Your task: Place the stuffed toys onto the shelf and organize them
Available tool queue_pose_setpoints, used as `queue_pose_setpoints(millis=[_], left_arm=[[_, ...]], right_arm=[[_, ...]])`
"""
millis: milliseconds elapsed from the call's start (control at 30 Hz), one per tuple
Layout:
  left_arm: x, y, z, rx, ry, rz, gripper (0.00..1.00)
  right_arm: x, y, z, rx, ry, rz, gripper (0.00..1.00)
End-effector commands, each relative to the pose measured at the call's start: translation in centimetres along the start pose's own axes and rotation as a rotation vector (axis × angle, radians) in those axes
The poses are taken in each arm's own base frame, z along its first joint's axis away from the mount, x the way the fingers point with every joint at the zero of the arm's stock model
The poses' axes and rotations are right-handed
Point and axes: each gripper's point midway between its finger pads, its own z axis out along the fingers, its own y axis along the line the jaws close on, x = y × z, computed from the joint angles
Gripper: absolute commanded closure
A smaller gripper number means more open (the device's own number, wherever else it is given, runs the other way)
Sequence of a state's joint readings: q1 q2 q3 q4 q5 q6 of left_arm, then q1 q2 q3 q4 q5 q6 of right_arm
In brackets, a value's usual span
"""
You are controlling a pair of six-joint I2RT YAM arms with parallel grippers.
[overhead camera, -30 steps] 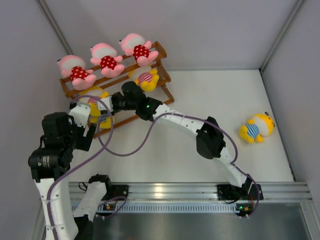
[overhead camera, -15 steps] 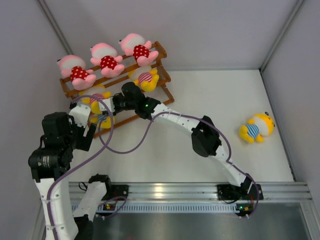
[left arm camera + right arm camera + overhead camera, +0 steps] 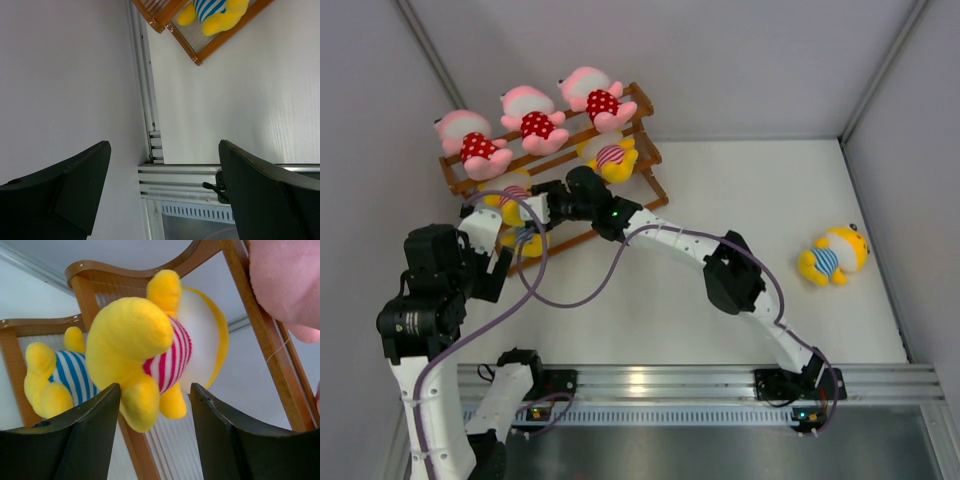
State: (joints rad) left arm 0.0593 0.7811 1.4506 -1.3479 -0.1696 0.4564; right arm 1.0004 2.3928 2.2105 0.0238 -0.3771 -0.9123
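Three pink stuffed toys (image 3: 532,122) sit along the top tier of the wooden shelf (image 3: 582,236). One yellow pink-striped toy (image 3: 611,157) lies on the middle tier at the right. Another pink-striped toy (image 3: 135,335) rests at the left of that tier, its legs between the fingers of my right gripper (image 3: 155,440), which stands open with a gap on the right side. A blue-striped toy (image 3: 65,375) lies on the tier below. Another blue-striped toy (image 3: 832,257) lies on the table at the far right. My left gripper (image 3: 165,190) is open and empty near the shelf's left corner.
White walls close in on the left and back, and the shelf stands against the left wall. An aluminium rail (image 3: 700,380) runs along the near edge. The right arm's purple cable (image 3: 570,295) loops over the table in front of the shelf.
The right gripper's jaws have spread apart off the pink-striped toy on the middle tier. The toy stays on the shelf. The left arm has not moved.
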Motion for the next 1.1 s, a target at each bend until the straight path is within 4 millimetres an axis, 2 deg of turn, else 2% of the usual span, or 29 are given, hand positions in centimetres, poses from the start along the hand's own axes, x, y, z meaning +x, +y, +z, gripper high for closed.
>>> queue_pose_setpoints(millis=[0, 33, 100, 167, 200, 233, 300, 367, 400, 433, 467, 500, 533, 567, 600, 633, 667, 733, 767, 800, 833, 867, 933, 967, 1000, 1033, 1067], left_arm=[[-0.2, -0.1, 0.1, 0.006, -0.009, 0.010, 0.05], [-0.2, -0.1, 0.1, 0.008, -0.009, 0.013, 0.05], [-0.3, -0.1, 0.1, 0.010, -0.012, 0.015, 0.05], [-0.3, -0.2, 0.0, 0.013, -0.017, 0.013, 0.05], [-0.2, -0.2, 0.0, 0.014, -0.015, 0.012, 0.05], [-0.3, -0.3, 0.1, 0.017, -0.015, 0.013, 0.05], [-0.3, -0.3, 0.0, 0.017, -0.017, 0.011, 0.05], [-0.3, -0.3, -0.2, 0.013, -0.024, 0.010, 0.05], [-0.3, -0.2, -0.2, 0.012, -0.023, 0.009, 0.05], [-0.2, -0.3, -0.2, 0.014, -0.022, 0.010, 0.05], [-0.1, -0.3, -0.1, 0.014, -0.020, 0.010, 0.05], [0.0, -0.4, -0.1, 0.016, -0.019, 0.009, 0.05], [0.0, -0.4, -0.1, 0.018, -0.019, 0.007, 0.05], [0.0, -0.5, 0.0, 0.020, -0.020, 0.008, 0.05], [0.0, -0.6, 0.0, 0.023, -0.020, 0.007, 0.05], [0.0, -0.7, 0.0, 0.027, -0.022, 0.008, 0.05], [0.1, -0.7, 0.0, 0.030, -0.021, 0.007, 0.05], [0.1, -0.9, 0.1, 0.035, -0.021, 0.009, 0.05], [0.0, -0.9, 0.1, 0.040, -0.021, 0.010, 0.05], [0.1, -1.0, 0.1, 0.044, -0.022, 0.011, 0.05], [0.1, -1.1, 0.2, 0.048, -0.022, 0.011, 0.05], [0.1, -1.2, 0.2, 0.051, -0.023, 0.011, 0.05], [0.2, -1.3, 0.2, 0.054, -0.023, 0.012, 0.05], [0.2, -1.2, 0.2, 0.052, -0.022, 0.008, 0.05], [0.2, -1.3, 0.2, 0.053, -0.022, 0.009, 0.05], [0.2, -1.4, 0.3, 0.060, -0.023, 0.006, 0.05], [0.3, -1.4, 0.3, 0.061, -0.022, 0.004, 0.05]], right_arm=[[-5.9, -3.5, -2.5, 0.072, -0.102, -0.031, 0.41], [-7.2, -4.4, -3.4, 0.092, -0.119, -0.040, 0.39], [-7.7, -3.9, -3.9, 0.087, -0.124, -0.035, 0.35], [-9.3, -4.5, -5.0, 0.095, -0.142, -0.029, 0.31], [-9.1, -4.0, -5.2, 0.093, -0.139, -0.021, 0.29], [-10.0, -4.7, -5.9, 0.112, -0.148, -0.028, 0.28], [-10.4, -4.3, -6.2, 0.112, -0.136, -0.011, 0.26], [-12.2, -5.2, -7.7, 0.147, -0.142, 0.019, 0.24], [-11.7, -4.2, -8.1, 0.146, -0.131, 0.084, 0.23], [-13.6, -5.7, -10.2, 0.191, -0.159, 0.112, 0.23], [-11.8, -3.8, -10.8, 0.183, -0.116, 0.173, 0.22], [-11.8, -4.0, -12.0, 0.222, -0.113, 0.267, 0.21], [-12.9, -6.1, -14.8, 0.319, -0.108, 0.304, 0.21], [-12.1, -6.2, -16.1, 0.356, -0.076, 0.353, 0.21], [-10.3, -4.7, -17.1, 0.371, -0.020, 0.458, 0.20], [-9.4, -5.5, -19.9, 0.459, 0.051, 0.526, 0.20], [-7.0, -5.0, -21.4, 0.496, 0.133, 0.598, 0.19], [-4.0, -5.2, -25.1, 0.635, 0.259, 0.807, 0.19], [0.3, -3.7, -27.8, 0.673, 0.425, 0.876, 0.19], [2.5, -3.3, -30.0, 0.786, 0.495, 0.996, 0.20], [3.8, -3.2, -32.2, 0.850, 0.538, 1.043, 0.20], [7.5, -1.4, -35.7, 0.918, 0.673, 1.093, 0.20], [10.0, -0.3, -40.0, 1.105, 0.736, 1.236, 0.21], [11.1, -0.7, -43.9, 1.225, 0.748, 1.293, 0.21], [12.5, 1.2, -45.8, 1.290, 0.782, 1.372, 0.20], [12.3, 1.2, -47.5, 1.326, 0.744, 1.413, 0.20], [13.6, 1.4, -50.6, 1.422, 0.744, 1.443, 0.20]])
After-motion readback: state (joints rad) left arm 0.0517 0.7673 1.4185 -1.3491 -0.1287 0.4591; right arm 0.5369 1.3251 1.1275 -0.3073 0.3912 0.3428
